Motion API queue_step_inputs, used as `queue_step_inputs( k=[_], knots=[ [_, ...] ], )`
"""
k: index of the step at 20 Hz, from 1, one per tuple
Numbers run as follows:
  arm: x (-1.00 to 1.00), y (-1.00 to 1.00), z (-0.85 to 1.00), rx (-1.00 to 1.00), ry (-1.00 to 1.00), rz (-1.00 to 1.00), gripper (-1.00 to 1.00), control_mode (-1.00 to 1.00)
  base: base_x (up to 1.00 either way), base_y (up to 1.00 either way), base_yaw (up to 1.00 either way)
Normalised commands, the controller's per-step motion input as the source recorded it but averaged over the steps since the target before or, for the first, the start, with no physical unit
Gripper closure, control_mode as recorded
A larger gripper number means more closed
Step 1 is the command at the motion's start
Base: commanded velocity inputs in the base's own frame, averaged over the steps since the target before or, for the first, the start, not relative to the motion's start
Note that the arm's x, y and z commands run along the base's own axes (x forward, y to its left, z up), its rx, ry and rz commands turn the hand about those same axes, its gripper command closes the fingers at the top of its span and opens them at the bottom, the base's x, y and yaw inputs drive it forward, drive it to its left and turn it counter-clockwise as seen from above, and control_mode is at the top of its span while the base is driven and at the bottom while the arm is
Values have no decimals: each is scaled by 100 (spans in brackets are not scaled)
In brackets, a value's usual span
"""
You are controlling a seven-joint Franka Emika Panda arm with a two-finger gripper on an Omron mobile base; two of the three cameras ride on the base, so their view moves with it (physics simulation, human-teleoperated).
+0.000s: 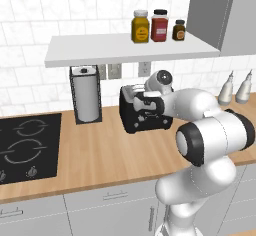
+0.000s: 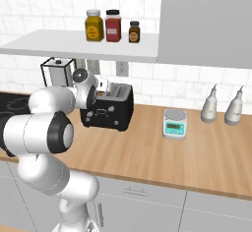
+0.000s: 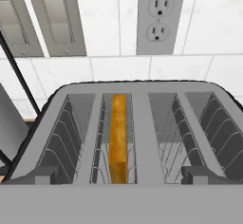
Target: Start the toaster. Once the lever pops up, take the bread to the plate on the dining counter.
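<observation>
The black toaster [image 1: 145, 119] [image 2: 112, 112] stands on the wood counter against the tiled wall. The hand view looks down into its grey top [image 3: 142, 88], where the bread [image 3: 118, 137] stands on edge in the second slot from the left, its golden crust showing. My gripper [image 1: 143, 100] [image 2: 102, 91] [image 3: 118, 178] hovers just above the toaster's front edge. It is open, with one fingertip at each side of the top and nothing between them. The plate and the dining counter are out of view.
A black-framed paper-towel holder [image 1: 85, 96] [image 2: 56, 71] stands left of the toaster, a black cooktop [image 1: 25, 142] further left. Above hangs a shelf [image 1: 125, 49] with three jars. Right of the toaster sit a small scale [image 2: 175, 123] and two bottles [image 2: 209, 105]. Wall outlets [image 3: 159, 14] are behind.
</observation>
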Motion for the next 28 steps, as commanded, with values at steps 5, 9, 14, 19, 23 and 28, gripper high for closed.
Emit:
queue_step_inputs(
  k=[5,9,14,19,23,28],
  knots=[
    [18,0,-7,0,0,0,-100,-100,0,0,0],
    [2,0,0,0,4,0,-100,-100,0,0,0],
    [0,0,0,0,5,0,-100,-100,0,0,0],
    [0,1,0,0,6,0,-100,-100,0,0,0],
    [0,6,0,0,5,0,-100,-100,0,0,0],
    [0,3,0,0,1,0,-100,-100,0,0,0]
  ],
)
